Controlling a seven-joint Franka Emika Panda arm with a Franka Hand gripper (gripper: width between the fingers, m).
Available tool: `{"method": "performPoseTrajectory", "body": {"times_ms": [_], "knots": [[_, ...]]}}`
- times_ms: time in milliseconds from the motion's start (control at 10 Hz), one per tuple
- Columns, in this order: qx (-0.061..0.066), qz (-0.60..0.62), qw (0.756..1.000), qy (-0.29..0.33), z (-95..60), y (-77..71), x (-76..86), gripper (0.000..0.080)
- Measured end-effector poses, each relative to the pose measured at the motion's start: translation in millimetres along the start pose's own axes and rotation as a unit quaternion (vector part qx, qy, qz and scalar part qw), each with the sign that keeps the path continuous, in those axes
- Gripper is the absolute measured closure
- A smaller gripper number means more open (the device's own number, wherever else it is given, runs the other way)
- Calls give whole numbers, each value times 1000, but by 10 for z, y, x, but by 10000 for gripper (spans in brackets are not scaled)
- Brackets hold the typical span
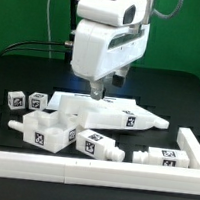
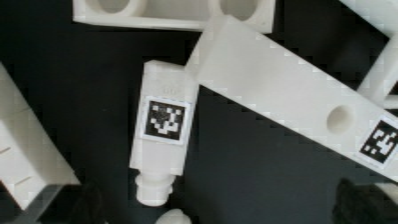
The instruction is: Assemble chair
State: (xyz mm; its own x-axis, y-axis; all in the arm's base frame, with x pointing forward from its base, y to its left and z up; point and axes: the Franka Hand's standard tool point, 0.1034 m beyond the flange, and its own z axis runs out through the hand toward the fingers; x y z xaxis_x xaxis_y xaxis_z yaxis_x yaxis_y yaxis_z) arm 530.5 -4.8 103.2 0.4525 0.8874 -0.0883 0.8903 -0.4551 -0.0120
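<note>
Exterior view: my pincer (image 1: 99, 88) hangs spread wide and empty, just above the chair parts (image 1: 116, 114). These lie flat on the black table (image 1: 179, 97), and the white rail (image 1: 80, 171) is nearer the camera. I judge them stiff, light, smooth plastic, likely slippery.

Wrist view: a short leg (image 2: 160, 120) lies flat just beside a slab (image 2: 267, 75). Its long axis slants off the slab's edge, pegged end pointing away. Best hold: mid-length, across the narrow sides.

Chair pieces (image 1: 44, 132) lie clustered under the tool (image 1: 97, 88), behind the border rail (image 1: 40, 165).
</note>
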Motion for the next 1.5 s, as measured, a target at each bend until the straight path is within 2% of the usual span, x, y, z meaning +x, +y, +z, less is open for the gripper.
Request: {"method": "performPoseTrajectory", "body": {"times_ms": [200, 400, 500, 600, 700, 1000, 1200, 1300, 1400, 1500], "knots": [[2, 8, 1000, 0, 13, 9, 16, 151], [6, 66, 998, 6, 102, 227, 224, 151], [20, 105, 994, 11, 197, 265, 274, 151], [48, 132, 990, 12, 232, 270, 262, 151], [44, 128, 991, 13, 224, 283, 270, 151], [47, 135, 990, 14, 272, 288, 260, 151], [63, 150, 987, 13, 558, 324, 244, 151], [55, 152, 987, 20, 708, 369, 277, 151], [60, 157, 986, 20, 788, 359, 264, 151], [58, 159, 985, 22, 844, 358, 270, 151]]}}
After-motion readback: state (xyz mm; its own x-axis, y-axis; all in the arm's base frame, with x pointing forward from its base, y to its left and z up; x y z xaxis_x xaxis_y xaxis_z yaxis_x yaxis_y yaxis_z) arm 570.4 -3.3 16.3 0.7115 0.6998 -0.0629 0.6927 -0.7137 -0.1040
